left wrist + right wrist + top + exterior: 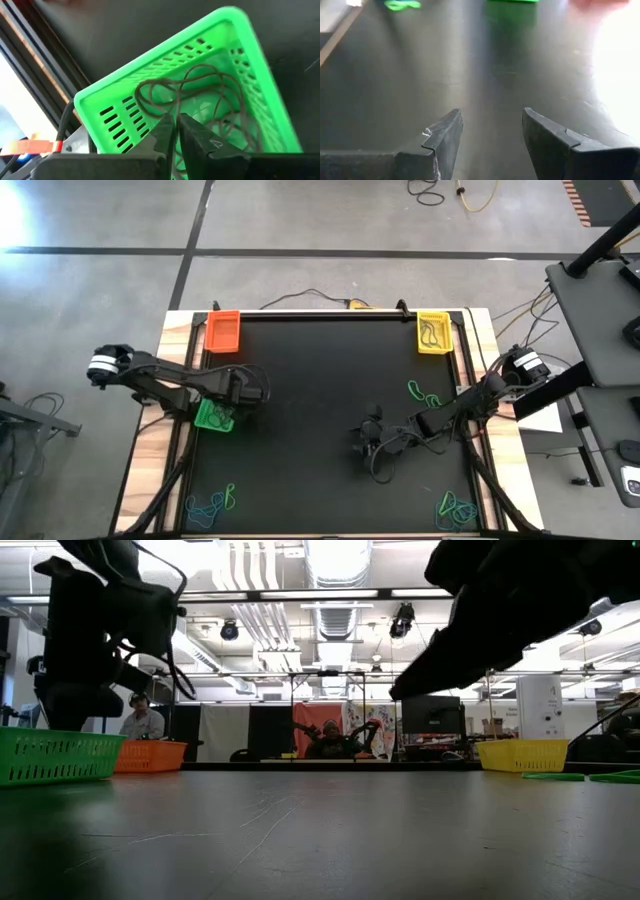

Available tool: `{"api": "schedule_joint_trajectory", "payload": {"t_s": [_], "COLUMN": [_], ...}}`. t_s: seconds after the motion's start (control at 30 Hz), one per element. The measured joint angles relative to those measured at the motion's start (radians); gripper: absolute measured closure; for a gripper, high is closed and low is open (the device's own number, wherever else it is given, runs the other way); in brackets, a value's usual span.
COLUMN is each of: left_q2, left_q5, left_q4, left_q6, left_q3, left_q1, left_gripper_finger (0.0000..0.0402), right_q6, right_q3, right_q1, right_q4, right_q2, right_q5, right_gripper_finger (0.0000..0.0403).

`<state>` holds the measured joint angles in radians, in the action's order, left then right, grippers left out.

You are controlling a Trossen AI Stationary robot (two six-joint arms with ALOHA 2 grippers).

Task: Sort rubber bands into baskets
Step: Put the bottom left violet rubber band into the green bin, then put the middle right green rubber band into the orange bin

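Closest to my left wrist camera, the left gripper (pixel 174 131) has its fingers almost shut right over the green basket (pixel 165 55), with a thin dark band (pixel 200 85) lying looped inside it; whether the fingers are pinching a strand I cannot tell. From above, that basket (pixel 214 417) sits at the left edge of the black surface (pixel 320 370), the orange basket (pixel 223 332) at the far left corner and the yellow basket (pixel 433 333) at the far right, with a dark loop or two in it. I judge the sort only begun: clusters of rubber bands lie loose at the near left (pixel 213 503), the near right (pixel 455 508), and a few green ones (pixel 422 393) near the right arm. My right gripper (pixel 492 135) hangs with fingers spread and empty above mid-surface. Baskets are rigid slotted plastic; the bands thin, limp, tangling loops.
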<state>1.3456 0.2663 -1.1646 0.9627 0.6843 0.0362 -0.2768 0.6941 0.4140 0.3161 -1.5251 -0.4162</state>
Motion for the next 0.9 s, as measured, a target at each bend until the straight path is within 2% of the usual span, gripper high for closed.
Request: {"api": "schedule_joint_trajectory", "payload": {"t_s": [0.2,0.3,0.47,0.57,0.67,0.77,0.9], "left_q2": [0.001,-0.018,-0.067,-0.096,-0.108,-0.103,-0.064], "left_q5": [-0.002,-0.001,0.060,0.148,0.228,0.341,0.572], "left_q4": [-0.023,-0.058,-0.112,-0.104,-0.025,0.089,0.345], "left_q6": [0.008,0.015,0.015,0.027,0.019,-0.026,-0.099], "left_q3": [0.021,0.053,0.156,0.235,0.313,0.374,0.386], "left_q1": [0.000,0.003,0.055,0.129,0.224,0.317,0.449], "left_gripper_finger": [0.0324,0.0285,0.0234,0.0213,0.0201,0.0197,0.0196], "right_q6": [-0.039,-0.166,-0.399,-0.491,-0.600,-0.593,-0.530], "right_q3": [0.007,0.037,0.079,0.079,0.076,0.076,0.075], "right_q1": [-0.002,-0.014,-0.053,-0.093,-0.155,-0.222,-0.311], "right_q4": [-0.206,-0.430,-0.855,-1.060,-1.201,-1.229,-1.223], "right_q2": [0.043,0.100,0.201,0.246,0.269,0.276,0.264], "right_q5": [-0.102,-0.154,-0.150,-0.093,-0.084,-0.074,-0.052], "right_gripper_finger": [0.0204,0.0204,0.0204,0.0204,0.0204,0.0204,0.0204]}}
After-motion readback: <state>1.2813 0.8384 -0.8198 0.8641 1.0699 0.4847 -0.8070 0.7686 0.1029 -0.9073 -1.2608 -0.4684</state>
